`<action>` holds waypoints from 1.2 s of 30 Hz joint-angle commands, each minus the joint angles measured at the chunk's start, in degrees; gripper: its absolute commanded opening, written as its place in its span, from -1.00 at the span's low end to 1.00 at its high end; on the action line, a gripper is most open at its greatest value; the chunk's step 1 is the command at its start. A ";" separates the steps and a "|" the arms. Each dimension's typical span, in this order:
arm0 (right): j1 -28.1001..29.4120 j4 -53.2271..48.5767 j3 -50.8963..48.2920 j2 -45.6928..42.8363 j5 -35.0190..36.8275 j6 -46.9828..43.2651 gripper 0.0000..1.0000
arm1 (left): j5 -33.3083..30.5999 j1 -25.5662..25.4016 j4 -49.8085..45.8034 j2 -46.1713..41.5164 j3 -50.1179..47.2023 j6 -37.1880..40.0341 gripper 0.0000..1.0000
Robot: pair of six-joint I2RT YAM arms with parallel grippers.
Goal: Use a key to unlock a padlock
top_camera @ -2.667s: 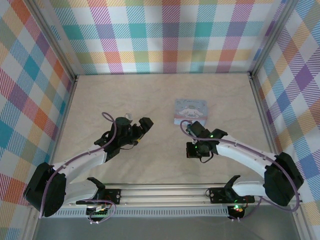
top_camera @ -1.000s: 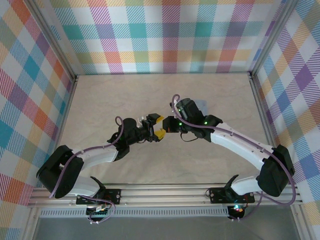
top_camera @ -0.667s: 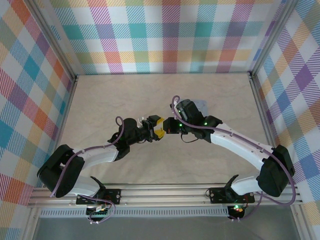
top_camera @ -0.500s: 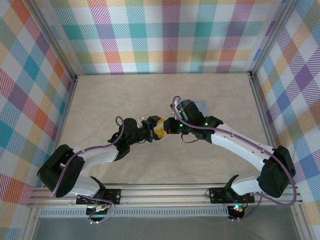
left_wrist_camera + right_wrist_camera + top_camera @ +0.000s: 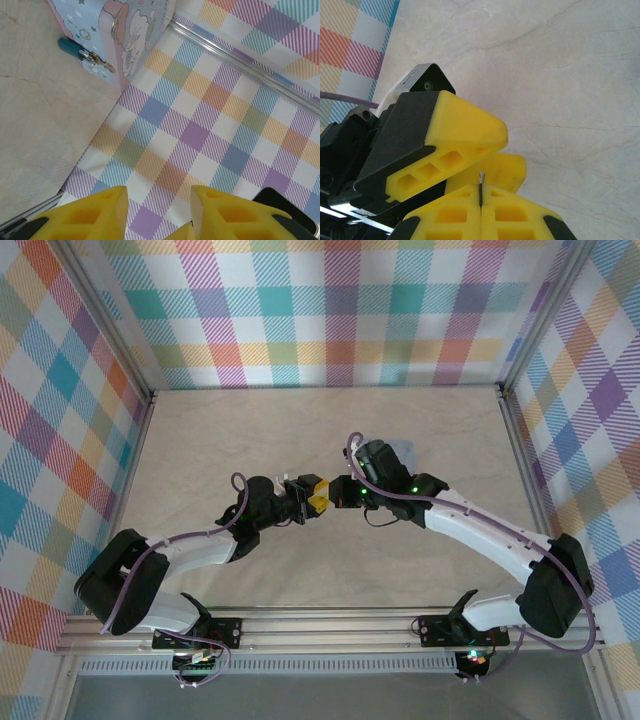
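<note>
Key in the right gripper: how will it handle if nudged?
The key is a thin metal sliver: probably stiff and very light. Only its tip pokes past the shut right gripper, so a bump from the left gripper close beside it could pivot or slip it. Dropped, it likely lies flat, hard to regrasp.

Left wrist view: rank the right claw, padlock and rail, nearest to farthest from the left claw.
1. Right claw: bottom edge, its tip between the left claw's fingers.
2. Padlock: upper left, hanging on the tin.
3. Rail: upper right, behind the tin, along the plaid wall.
</note>
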 commanded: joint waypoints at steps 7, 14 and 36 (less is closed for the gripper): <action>0.39 0.10 -1.05 -2.21 1.03 0.40 -1.00 | 0.50 -0.94 0.29 -0.53 -0.26 0.68 -0.38; 0.38 0.13 -1.10 -2.63 1.39 0.40 -1.00 | 0.49 -1.00 -0.20 -0.56 -0.09 0.93 -0.49; 0.38 -0.04 -1.63 -3.73 2.78 0.40 -1.00 | 0.65 -1.02 -1.52 -0.52 0.18 1.82 -0.78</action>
